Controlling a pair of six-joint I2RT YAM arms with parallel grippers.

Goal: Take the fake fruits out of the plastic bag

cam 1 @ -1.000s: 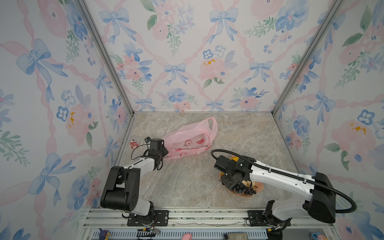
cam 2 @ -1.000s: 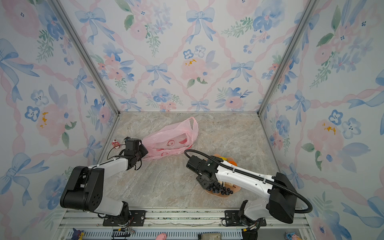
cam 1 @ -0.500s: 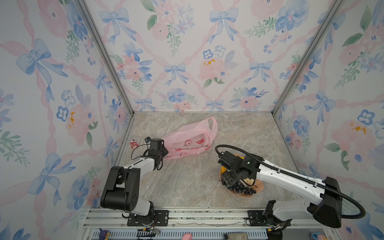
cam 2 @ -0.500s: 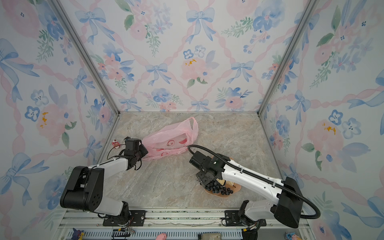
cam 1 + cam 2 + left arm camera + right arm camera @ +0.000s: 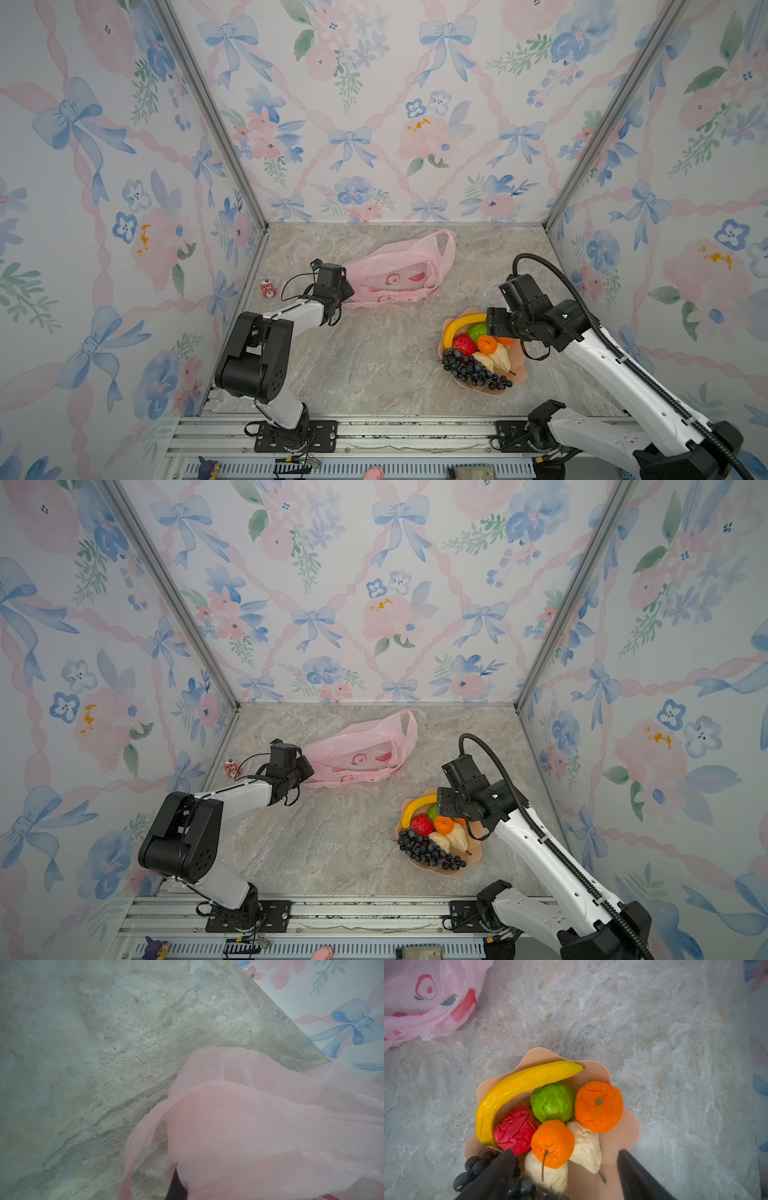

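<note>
Moved: right arm pulled back toward the right wall, uncovering the fruit pile; right claw (image 5: 564, 1150) spread wider than a second ago.
Right claw: fingers wide apart, holding nothing, hanging above the peach scalloped plate (image 5: 519, 376).
Left claw (image 5: 345, 291): pinched shut on the left end of the thin translucent pink plastic bag (image 5: 399, 270), a little further right and back than before.
Bag: slumped on the marbled bench (image 5: 374, 361), long axis running from the left claw toward the back right, handles at the back-right end.
Yellow plastic banana (image 5: 457, 325): curved along the plate's left rim, one end at the left, the other pointing toward the right arm.
Rest of pile: green round fruit (image 5: 477, 331), crinkled red fruit (image 5: 463, 344), two oranges (image 5: 486, 344), two pale pears (image 5: 500, 358), dark purple grape bunch (image 5: 471, 370) at the front.
All fruit: on the plate, well apart from the bag.
</note>
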